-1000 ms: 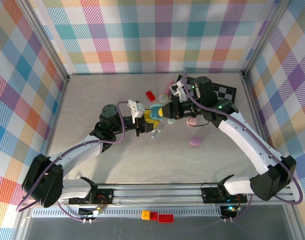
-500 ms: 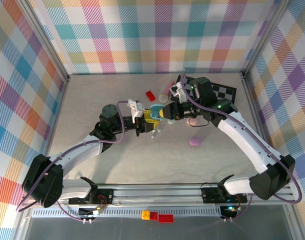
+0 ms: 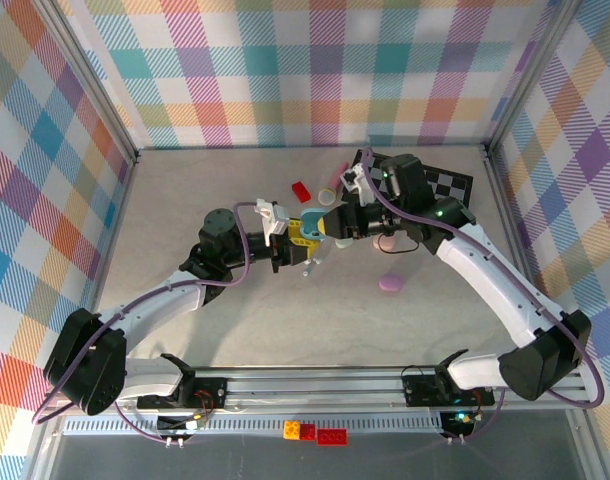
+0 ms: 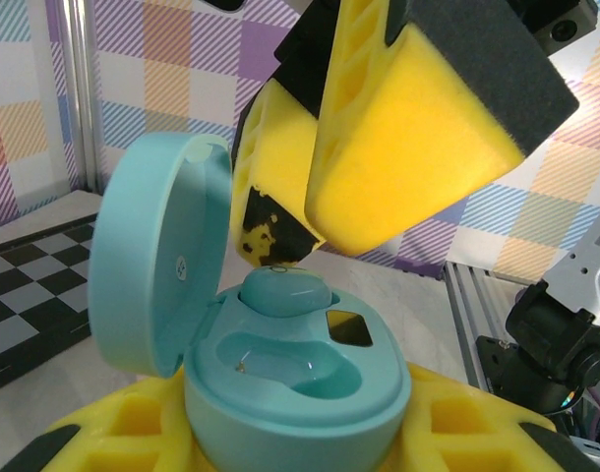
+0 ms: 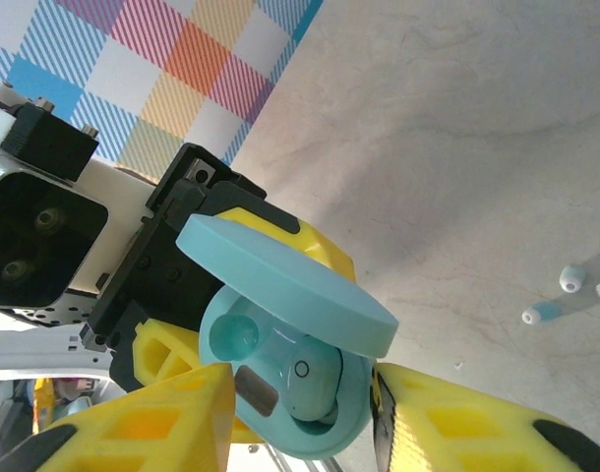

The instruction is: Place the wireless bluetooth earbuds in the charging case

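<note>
Left fingers (image 4: 467, 428) clamp the open charging case (image 4: 290, 413), its lid (image 4: 152, 256) upright at 9 o'clock. A teal earbud (image 4: 283, 291) lies in the 12 o'clock socket, long axis running 9-to-3. Right fingers (image 4: 408, 147) hover just above, parted, holding nothing.

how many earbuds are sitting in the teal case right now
1. A teal earbud sits seated at the far side of the open teal case, seen from the left wrist; the nearer socket is empty. Both sockets show, so none is hidden there.
</note>
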`<state>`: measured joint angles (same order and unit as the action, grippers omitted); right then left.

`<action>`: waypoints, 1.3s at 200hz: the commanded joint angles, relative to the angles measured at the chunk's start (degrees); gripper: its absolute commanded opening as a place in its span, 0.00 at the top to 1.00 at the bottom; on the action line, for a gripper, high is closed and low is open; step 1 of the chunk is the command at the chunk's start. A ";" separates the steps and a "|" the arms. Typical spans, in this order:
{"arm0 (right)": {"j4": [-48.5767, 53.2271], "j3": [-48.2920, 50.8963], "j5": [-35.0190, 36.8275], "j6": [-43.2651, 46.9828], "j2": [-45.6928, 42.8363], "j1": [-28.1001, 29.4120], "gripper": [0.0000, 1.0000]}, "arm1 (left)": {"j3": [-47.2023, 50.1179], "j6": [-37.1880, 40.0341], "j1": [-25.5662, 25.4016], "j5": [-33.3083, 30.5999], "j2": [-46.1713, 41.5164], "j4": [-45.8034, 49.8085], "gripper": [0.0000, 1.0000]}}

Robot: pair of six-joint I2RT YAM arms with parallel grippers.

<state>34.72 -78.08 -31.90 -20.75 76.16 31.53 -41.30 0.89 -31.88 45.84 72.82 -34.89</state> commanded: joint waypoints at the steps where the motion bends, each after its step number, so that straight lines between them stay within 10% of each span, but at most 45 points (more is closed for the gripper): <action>1: -1.84 1.15 0.94 -0.83 -3.62 -0.33 0.57 | -1.15 -0.31 -0.38 0.38 -0.57 -3.54 0.69; 88: -15.20 18.24 4.47 -11.63 -11.16 -5.03 0.48 | 5.44 -8.75 9.86 -1.92 -0.97 -17.54 0.69; 260: -28.51 11.33 2.87 -20.12 34.06 6.88 0.69 | 6.36 -8.16 14.92 -1.30 -11.06 -9.42 0.69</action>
<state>8.32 -64.29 -27.88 -39.70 107.59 38.11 -34.26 -7.73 -17.41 43.68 64.03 -44.93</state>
